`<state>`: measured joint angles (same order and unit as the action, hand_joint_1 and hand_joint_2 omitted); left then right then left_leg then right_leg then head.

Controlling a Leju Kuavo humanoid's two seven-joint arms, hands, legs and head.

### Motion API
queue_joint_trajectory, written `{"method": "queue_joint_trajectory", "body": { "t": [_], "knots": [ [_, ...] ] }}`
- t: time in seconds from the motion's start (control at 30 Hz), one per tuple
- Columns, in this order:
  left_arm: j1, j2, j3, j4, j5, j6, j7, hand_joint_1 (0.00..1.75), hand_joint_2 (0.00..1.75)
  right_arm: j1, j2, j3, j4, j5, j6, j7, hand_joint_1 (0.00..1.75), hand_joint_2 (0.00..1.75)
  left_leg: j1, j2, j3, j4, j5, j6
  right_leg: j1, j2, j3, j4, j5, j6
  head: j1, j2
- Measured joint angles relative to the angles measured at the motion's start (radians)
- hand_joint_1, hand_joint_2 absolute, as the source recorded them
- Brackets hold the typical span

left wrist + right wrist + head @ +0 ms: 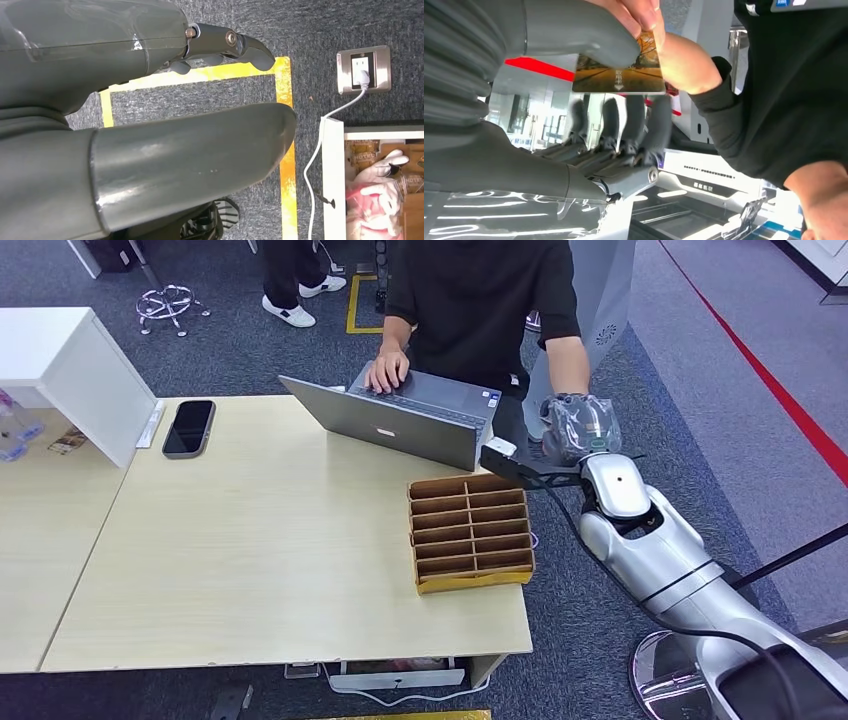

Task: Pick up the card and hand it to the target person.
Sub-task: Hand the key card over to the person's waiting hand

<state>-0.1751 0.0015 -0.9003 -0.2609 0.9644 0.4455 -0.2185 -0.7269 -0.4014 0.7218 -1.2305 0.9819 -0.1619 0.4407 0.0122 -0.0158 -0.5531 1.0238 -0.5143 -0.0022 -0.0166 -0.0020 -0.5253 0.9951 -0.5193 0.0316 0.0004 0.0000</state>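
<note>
The card (624,80), printed with an orange-brown scene, is pinched at one corner by the person's fingers (644,15). My right hand (539,150) is right at it: the thumb (589,37) lies against the card's face, while the dark fingers (624,125) stand straight, a small gap away from the card's edge. In the head view my right hand (580,427) is raised off the table's right side, at the end of the forearm (568,365) of the person in black (480,300). My left hand (150,140) hangs over the carpet, holding nothing.
A grey laptop (410,420) stands on the wooden table (250,540), with the person's other hand (388,368) on its keyboard. A cardboard divider box (470,530) sits at the table's right edge. A black phone (188,427) and a white box (70,370) are at the left.
</note>
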Motion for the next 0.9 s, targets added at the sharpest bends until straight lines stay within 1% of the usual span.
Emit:
{"method": "queue_joint_trajectory", "body": {
  "t": [0.23, 0.37, 0.43, 0.57, 0.7, 0.8, 0.9],
  "knots": [
    [0.0, 0.0, 0.0, 0.0, -0.002, 0.0, 0.001, 0.0, 0.0, 0.012, 0.001, 0.012, 0.01, 0.0, 0.011, 0.012, 0.0, 1.75, 0.0, 0.0, 0.0, 0.0, 0.0, 0.0, 0.0, 0.0, 0.0, 0.0, 0.0, 0.0, 0.0, 0.0],
    [0.001, 0.0, 0.0, 0.0, -0.003, 0.0, 0.001, 0.0, 0.0, 0.026, 0.001, 0.01, 0.013, -0.006, -0.023, 0.026, 0.0, 1.75, 0.0, 0.0, 0.0, 0.0, 0.0, 0.0, 0.0, 0.0, 0.0, 0.0, 0.0, 0.0, 0.0, 0.0],
    [0.001, 0.0, 0.0, 0.0, -0.002, 0.0, 0.001, 0.0, 0.0, 0.038, 0.001, 0.006, 0.012, -0.006, -0.068, 0.035, 0.0, 1.75, 0.0, 0.0, 0.0, 0.0, 0.0, 0.0, 0.0, 0.0, 0.0, 0.0, 0.0, 0.0, 0.0, 0.0],
    [0.004, 0.0, 0.0, 0.0, 0.0, 0.0, -0.003, 0.0, 0.0, 0.088, 0.002, -0.017, -0.009, -0.006, -0.207, 0.042, 0.0, 1.75, 0.0, 0.0, 0.0, 0.0, 0.0, 0.0, 0.0, 0.0, 0.0, 0.0, 0.0, 0.0, 0.0, 0.0],
    [0.009, 0.0, 0.0, 0.0, 0.002, 0.0, -0.005, 0.0, 0.0, 0.159, 0.009, -0.051, -0.038, -0.018, -0.326, 0.014, 0.0, 1.75, 0.0, 0.0, 0.0, 0.0, 0.0, 0.0, 0.0, 0.0, 0.0, 0.0, 0.0, 0.0, 0.0, 0.0],
    [0.014, 0.0, 0.0, 0.0, 0.007, 0.0, -0.012, 0.0, 0.0, 0.217, 0.025, -0.081, -0.061, -0.097, -0.411, -0.047, 0.0, 1.75, 0.0, 0.0, 0.0, 0.0, 0.0, 0.0, 0.0, 0.0, 0.0, 0.0, 0.0, 0.0, 0.0, 0.0],
    [0.02, 0.0, 0.0, 0.0, 0.015, 0.002, -0.026, 0.0, 0.0, 0.273, 0.051, -0.116, -0.088, -0.274, -0.487, -0.153, 0.0, 1.75, 0.0, 0.0, 0.0, 0.0, 0.0, 0.0, 0.0, 0.0, 0.0, 0.0, 0.0, 0.0, 0.0, 0.0]
  ]
}}
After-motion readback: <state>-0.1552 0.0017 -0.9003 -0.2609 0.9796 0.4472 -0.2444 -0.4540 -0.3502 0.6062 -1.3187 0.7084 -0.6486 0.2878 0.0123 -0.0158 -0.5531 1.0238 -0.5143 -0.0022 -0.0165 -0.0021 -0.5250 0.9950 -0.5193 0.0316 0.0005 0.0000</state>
